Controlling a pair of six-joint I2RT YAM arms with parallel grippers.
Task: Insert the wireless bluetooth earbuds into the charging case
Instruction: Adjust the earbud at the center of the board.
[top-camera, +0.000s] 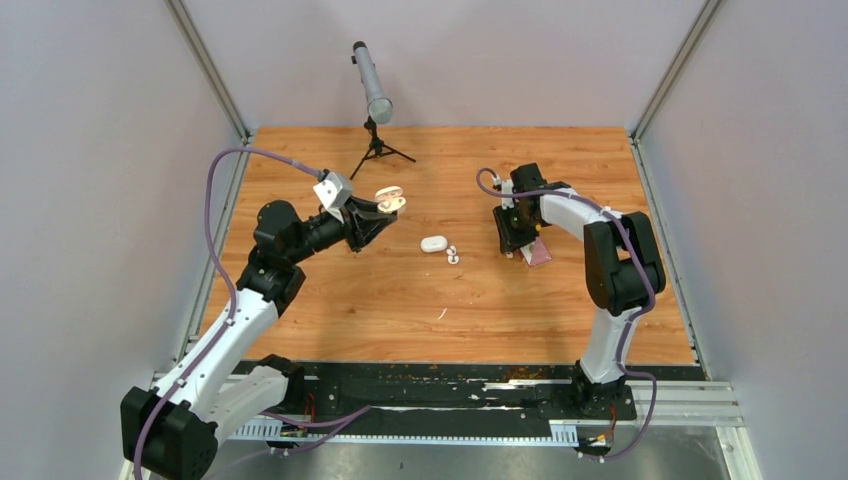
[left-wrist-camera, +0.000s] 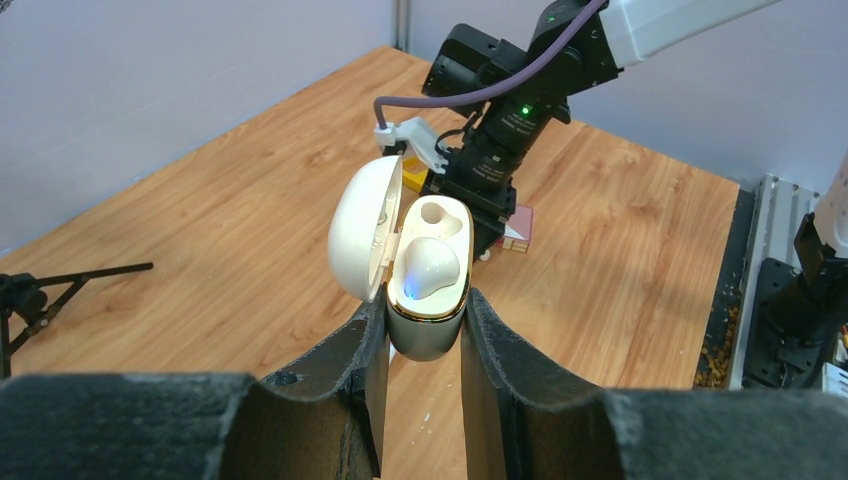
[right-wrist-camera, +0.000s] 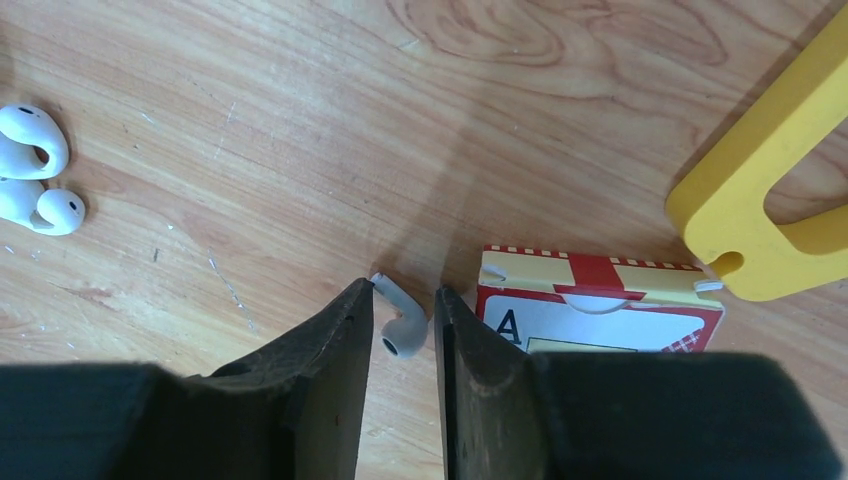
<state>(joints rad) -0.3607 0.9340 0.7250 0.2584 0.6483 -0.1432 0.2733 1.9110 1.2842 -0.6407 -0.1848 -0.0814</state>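
My left gripper (top-camera: 372, 218) is shut on an open white charging case (top-camera: 390, 199) and holds it above the table. In the left wrist view the case (left-wrist-camera: 430, 315) stands between my fingers with its lid (left-wrist-camera: 362, 232) swung left. One earbud (left-wrist-camera: 432, 268) sits in it with a blue light, and the other socket (left-wrist-camera: 436, 213) is empty. My right gripper (top-camera: 516, 240) is down at the table, with its jaws part open around a small white earbud (right-wrist-camera: 398, 325). Two more earbuds (right-wrist-camera: 35, 170) lie to the left, and they also show in the top view (top-camera: 452, 254).
A closed white case (top-camera: 433, 243) lies mid-table beside the two loose earbuds. A red-and-white card box (right-wrist-camera: 600, 305) sits right against my right fingers, with a yellow block (right-wrist-camera: 770, 220) behind it. A tripod with a grey tube (top-camera: 373, 95) stands at the back.
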